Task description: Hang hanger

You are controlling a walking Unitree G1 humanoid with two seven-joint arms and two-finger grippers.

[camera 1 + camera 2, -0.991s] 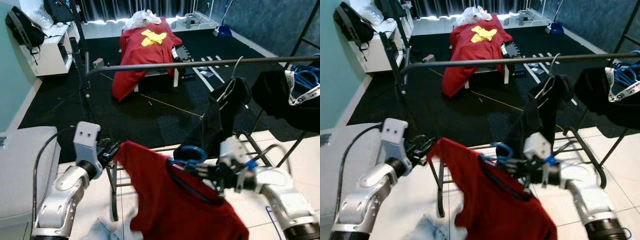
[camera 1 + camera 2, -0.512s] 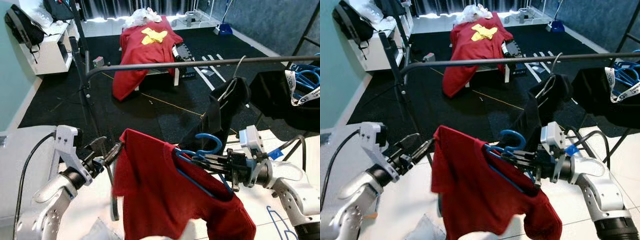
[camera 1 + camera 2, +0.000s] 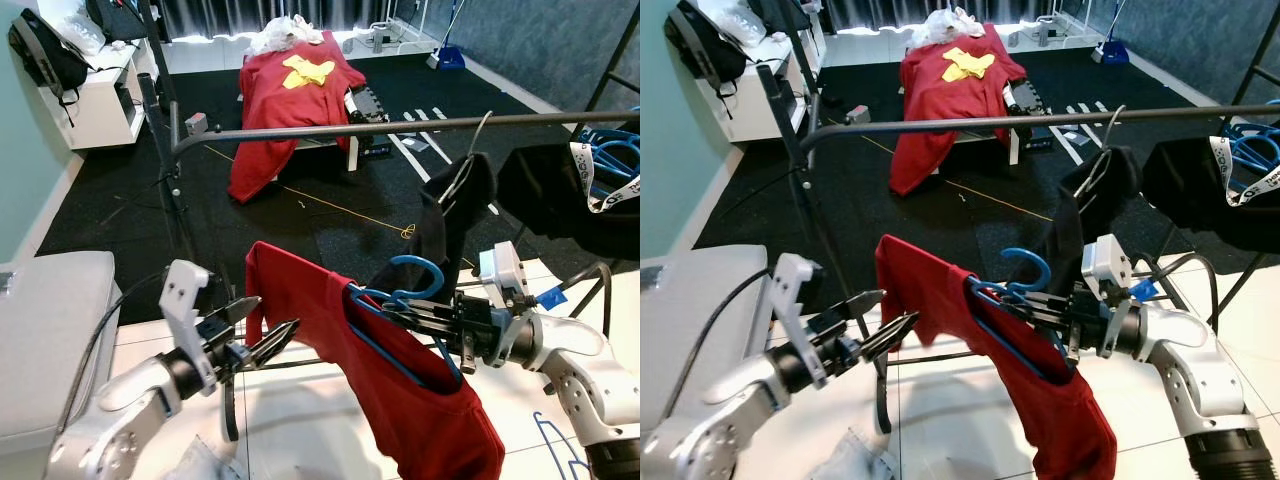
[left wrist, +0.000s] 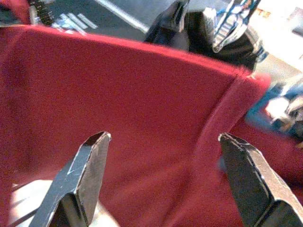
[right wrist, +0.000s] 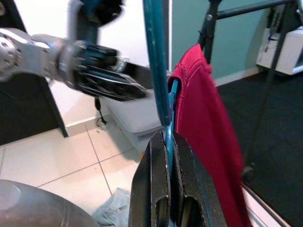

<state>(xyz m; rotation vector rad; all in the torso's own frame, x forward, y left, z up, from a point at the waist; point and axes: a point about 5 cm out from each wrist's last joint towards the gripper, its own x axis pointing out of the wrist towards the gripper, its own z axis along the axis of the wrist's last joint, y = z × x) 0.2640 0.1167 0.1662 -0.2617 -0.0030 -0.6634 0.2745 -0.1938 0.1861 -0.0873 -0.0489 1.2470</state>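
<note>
Head views: my right gripper [image 3: 425,322] is clamped on the blue hanger [image 3: 405,300], red shirt [image 3: 400,400] draped over it, held below the rail [image 3: 400,126]. My left gripper [image 3: 268,335] sits just beside the shirt's raised shoulder, fingers spread, holding nothing. Left wrist: both fingertips [image 4: 97,142] apart, red fabric right ahead. Right wrist: fingers [image 5: 158,184] pinched on the hanger's blue wire.
</note>
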